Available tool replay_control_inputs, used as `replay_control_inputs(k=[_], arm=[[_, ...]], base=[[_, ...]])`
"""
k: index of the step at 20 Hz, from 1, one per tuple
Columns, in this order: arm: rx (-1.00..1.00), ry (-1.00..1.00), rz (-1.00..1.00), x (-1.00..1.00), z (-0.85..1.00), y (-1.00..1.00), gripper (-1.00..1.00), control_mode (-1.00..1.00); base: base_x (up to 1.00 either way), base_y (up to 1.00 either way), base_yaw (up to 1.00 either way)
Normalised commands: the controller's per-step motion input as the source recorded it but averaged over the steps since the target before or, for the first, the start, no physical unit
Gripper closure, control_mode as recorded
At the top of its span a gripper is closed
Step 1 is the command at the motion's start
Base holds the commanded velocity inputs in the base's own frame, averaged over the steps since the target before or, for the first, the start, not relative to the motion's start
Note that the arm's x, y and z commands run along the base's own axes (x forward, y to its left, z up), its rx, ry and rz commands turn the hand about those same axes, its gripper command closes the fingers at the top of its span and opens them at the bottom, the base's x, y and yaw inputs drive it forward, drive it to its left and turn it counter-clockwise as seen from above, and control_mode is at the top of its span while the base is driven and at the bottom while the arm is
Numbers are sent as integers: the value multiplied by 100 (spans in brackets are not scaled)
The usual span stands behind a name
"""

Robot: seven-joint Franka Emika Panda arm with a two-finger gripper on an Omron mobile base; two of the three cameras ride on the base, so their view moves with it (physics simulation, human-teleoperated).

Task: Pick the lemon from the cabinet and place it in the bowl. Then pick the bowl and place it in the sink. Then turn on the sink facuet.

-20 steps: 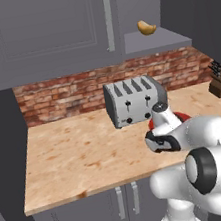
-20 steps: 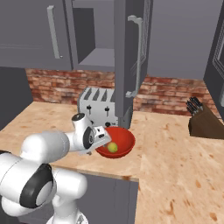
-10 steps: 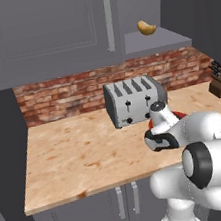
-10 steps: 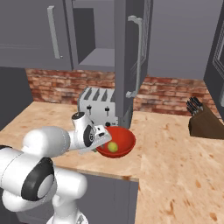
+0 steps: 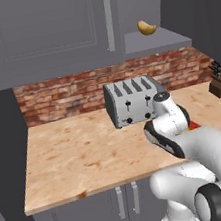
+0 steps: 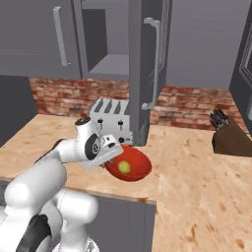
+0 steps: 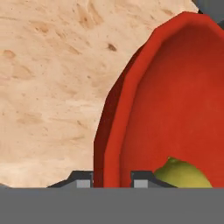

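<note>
tabletop: tan wood grain, brick wall behind.
toaster: silver, at the back, just left of the open cabinet door.
end effector: at the bowl's near-left rim, one fingertip outside the wall, the other inside; straddles the rim, can't tell if it's clamped.
bowl: red, on the tabletop in front of the toaster.
lemon: inside the bowl, near its left side.
knife block: far right, well apart.

Flat, even rendered light, sharp throughout, soft shadows, no glare or blur.
</note>
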Motion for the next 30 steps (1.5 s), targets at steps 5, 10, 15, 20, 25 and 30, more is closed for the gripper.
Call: replay_control_inputs(k=[5, 10, 15, 20, 25, 30], arm=[[-14, 0, 1, -78, 100, 14, 100, -100], [-14, -1, 12, -88, 100, 1, 100, -100], [-10, 0, 31, -64, 100, 23, 100, -100], [-9, -1, 39, -54, 93, 36, 100, -100], [-6, -9, 25, -64, 75, 5, 100, -100], [0, -1, 5, -41, 33, 4, 100, -100]], base=[[0, 0, 0], [0, 0, 0], [0, 0, 0], [0, 0, 0], [0, 0, 0], [0, 0, 0]])
